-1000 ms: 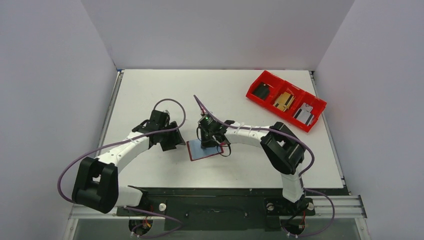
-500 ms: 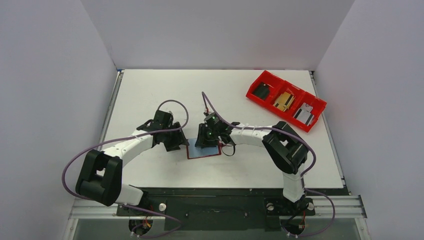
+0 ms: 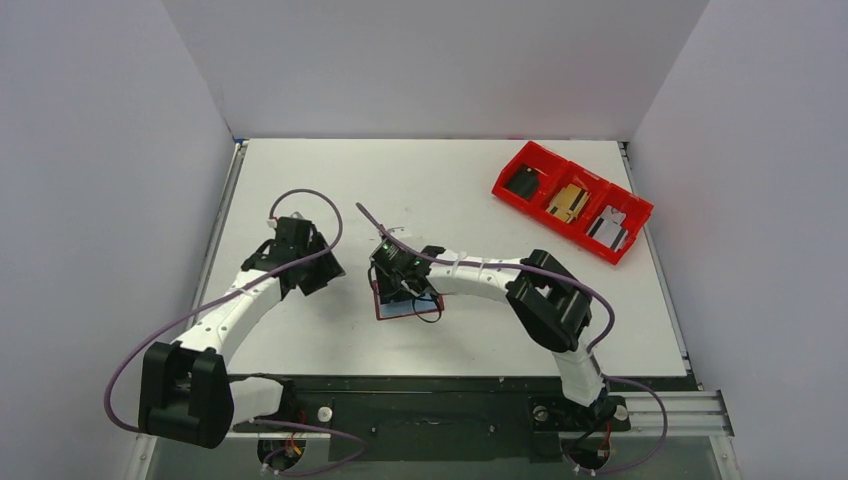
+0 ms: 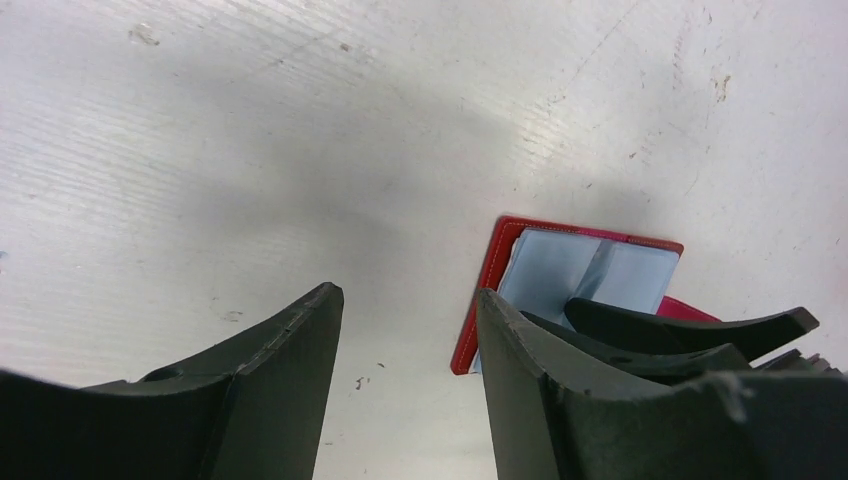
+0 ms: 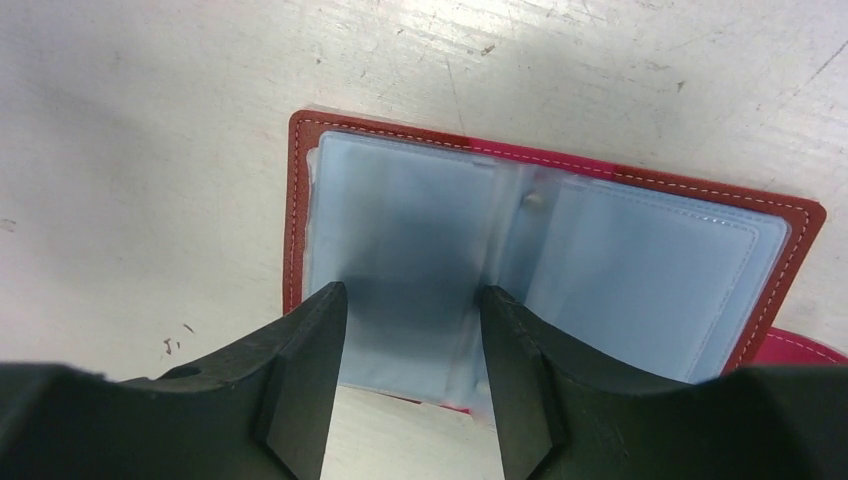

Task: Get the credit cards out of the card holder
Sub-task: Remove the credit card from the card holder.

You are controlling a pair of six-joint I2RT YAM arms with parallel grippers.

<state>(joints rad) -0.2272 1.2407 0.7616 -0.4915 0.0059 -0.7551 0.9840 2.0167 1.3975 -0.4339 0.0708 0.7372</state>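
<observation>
Lying open: card holder (image 5: 545, 265) | scuffed white table (image 3: 450, 180) | pale grey walls (image 3: 430, 60)

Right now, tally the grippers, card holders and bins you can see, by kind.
Grippers: 2 (left gripper, right gripper)
Card holder: 1, lying open on the table
Red three-compartment bin: 1
Total: 4

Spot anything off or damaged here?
Nothing stands out. The card holder lies open and flat on the table, undamaged, a little skewed to the table edge. Right gripper is open over one page; left gripper is open beside it.
</observation>
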